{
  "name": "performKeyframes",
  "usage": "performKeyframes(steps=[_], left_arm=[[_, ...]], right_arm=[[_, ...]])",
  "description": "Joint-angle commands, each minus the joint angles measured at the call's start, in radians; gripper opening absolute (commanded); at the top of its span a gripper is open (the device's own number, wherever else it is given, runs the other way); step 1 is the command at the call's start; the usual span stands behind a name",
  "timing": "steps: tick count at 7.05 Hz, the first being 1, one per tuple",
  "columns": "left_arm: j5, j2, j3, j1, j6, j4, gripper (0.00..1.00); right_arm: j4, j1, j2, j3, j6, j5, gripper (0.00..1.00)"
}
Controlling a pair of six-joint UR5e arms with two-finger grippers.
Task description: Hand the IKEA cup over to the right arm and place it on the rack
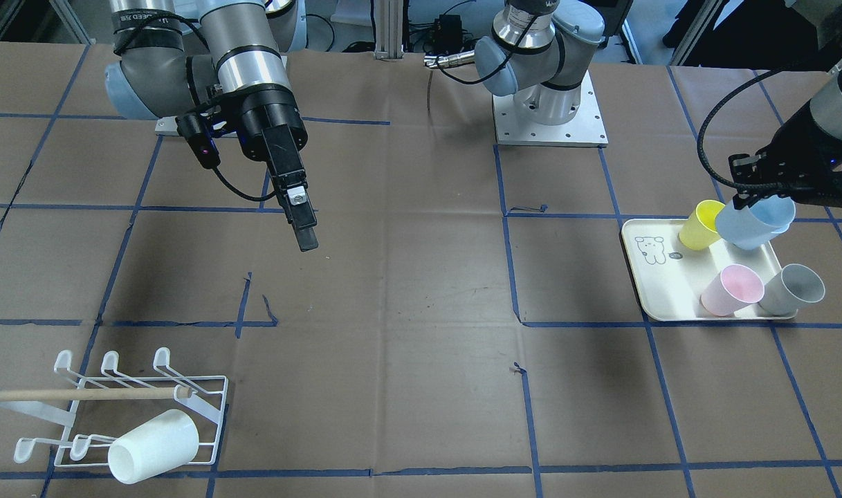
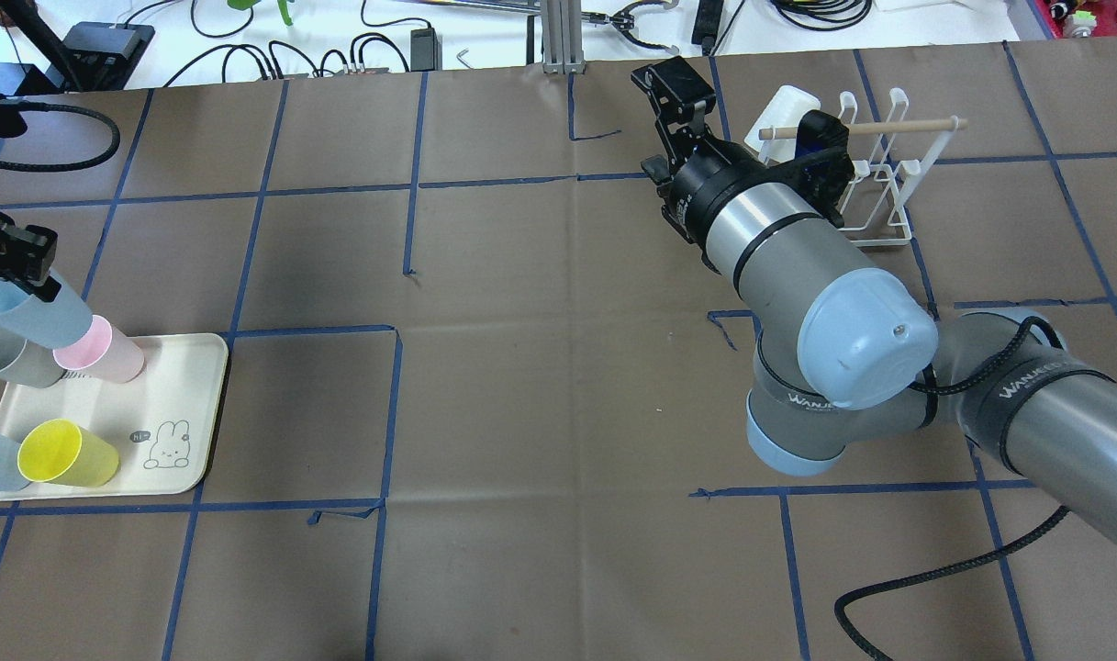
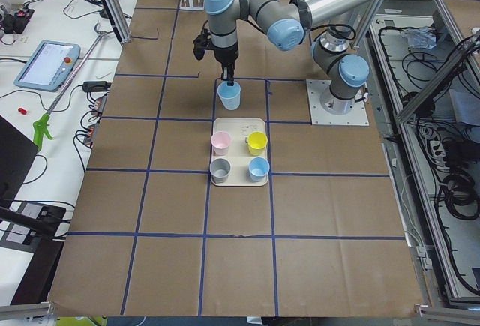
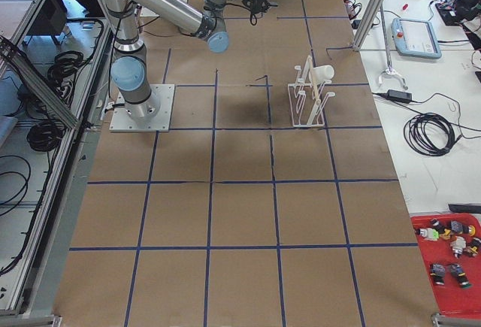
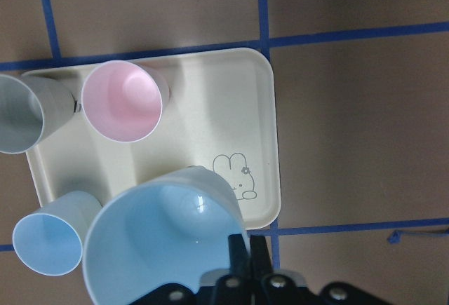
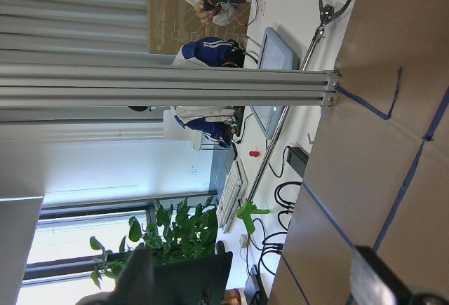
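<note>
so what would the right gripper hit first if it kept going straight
Looks free: the right gripper points over bare table toward the operators' edge, the rack off to one side; depth unclear.

The desk (image 1: pixel 421 277) is covered edge to edge with creased brown paper (image 1: pixel 393 173), marked into large squares by lines of blue tape (image 1: pixel 448 472). A cream rectangular tray (image 1: pixel 659 290) printed with a small rabbit drawing lies flat in the desk's left half. A low white wire rack (image 1: pixel 88 394) crossed by a wooden dowel stands in the right half, near the operators' edge. A square metal base plate (image 1: pixel 587 131) sits by the robot's edge.
</note>
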Motion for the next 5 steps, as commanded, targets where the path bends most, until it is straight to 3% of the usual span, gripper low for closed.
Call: performKeyframes(steps=[1, 5], left_arm=[[-0.189, -0.028, 0.032, -0.024, 0.008, 0.046, 0.00], [-0.738, -0.039, -0.015, -0.094, 0.045, 0.274, 0.00]], right_arm=[[0.000, 0.002, 0.001, 0.000, 0.048, -0.003, 1.00], [0.009, 0.002, 0.006, 0.000, 0.048, -0.005, 1.00]])
